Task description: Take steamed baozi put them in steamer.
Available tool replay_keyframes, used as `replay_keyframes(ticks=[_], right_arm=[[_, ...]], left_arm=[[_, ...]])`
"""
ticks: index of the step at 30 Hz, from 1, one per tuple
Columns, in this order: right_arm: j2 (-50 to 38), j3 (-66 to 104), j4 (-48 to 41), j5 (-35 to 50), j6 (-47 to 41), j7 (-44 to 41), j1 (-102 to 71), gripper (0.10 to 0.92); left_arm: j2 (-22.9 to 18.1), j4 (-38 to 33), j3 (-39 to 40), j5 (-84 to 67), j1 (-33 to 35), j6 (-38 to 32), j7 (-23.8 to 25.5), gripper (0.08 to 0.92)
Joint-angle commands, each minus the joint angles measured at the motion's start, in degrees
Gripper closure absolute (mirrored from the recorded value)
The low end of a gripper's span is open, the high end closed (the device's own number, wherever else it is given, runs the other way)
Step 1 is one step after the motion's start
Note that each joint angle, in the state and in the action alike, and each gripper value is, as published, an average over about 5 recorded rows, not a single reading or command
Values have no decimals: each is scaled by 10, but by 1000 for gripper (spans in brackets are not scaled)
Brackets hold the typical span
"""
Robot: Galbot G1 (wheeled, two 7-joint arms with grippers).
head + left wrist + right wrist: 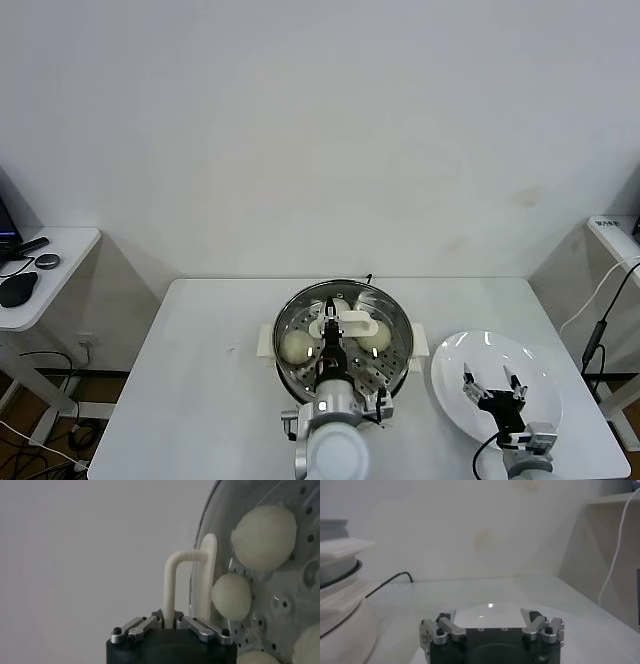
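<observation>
The steamed baozi [296, 346] are seen already inside the steamer [392, 362], at least four of them by the left wrist view, lying on the perforated floor under the glass lid [300, 312]. The loading is therefore judged finished, and the step in hand is taken to be the covering of the basket. Left of the steamer only bare table [200, 380] is seen, with a small side table [50, 262] well apart beyond its edge. Over the steamer's middle the left gripper [330, 338] is closed on the lid handle [172, 580], the cream loop passing between its fingertips [150, 624]; whether the lid is fully seated on the rim cannot be told. The next move is judged to call for the jaws to be parted and the arm drawn straight back, so that the lid is not dragged askew. Right of the steamer the white plate [540, 372] lies bare, and above it the right gripper [490, 382] is held with its fingers spread wide on nothing. A black cable [390, 583] runs behind the steamer's base; nothing is seen blocking the withdrawal.
</observation>
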Motion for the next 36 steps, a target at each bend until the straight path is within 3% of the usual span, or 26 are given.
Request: replay_keyframes(ticks=[1, 12, 19, 22, 24, 27, 29, 32, 36], right_arm=[[1, -1, 10, 2, -4, -1, 0, 203], [3, 0, 9, -1, -5, 0, 0, 203], [-1, -4, 19, -1, -30, -7, -3, 203], [-3, -8, 23, -1, -26, -15, -6, 203], [-3, -11, 26, -1, -7, -24, -9, 203], [-1, -18, 38, -13, 19, -35, -20, 203], [-2, -30, 50, -17, 21, -34, -31, 203], [-4, -49, 61, -18, 25, -29, -46, 203], [-3, -55, 63, -11, 45, -22, -56, 203]], left_arm=[[23, -96, 19, -21, 36, -13, 29, 752], [63, -232, 33, -61, 77, -6, 50, 432], [100, -302, -16, -107, 140, -4, 51, 236], [107, -316, -70, -179, 170, -14, 13, 190], [106, -319, -124, -272, 184, -29, -46, 180], [103, -308, -221, -464, 195, -86, -148, 177], [99, -286, -295, -591, 207, -167, -196, 177], [91, -244, -394, -754, 228, -288, -219, 177], [93, -177, -465, -879, 252, -384, -222, 177]])
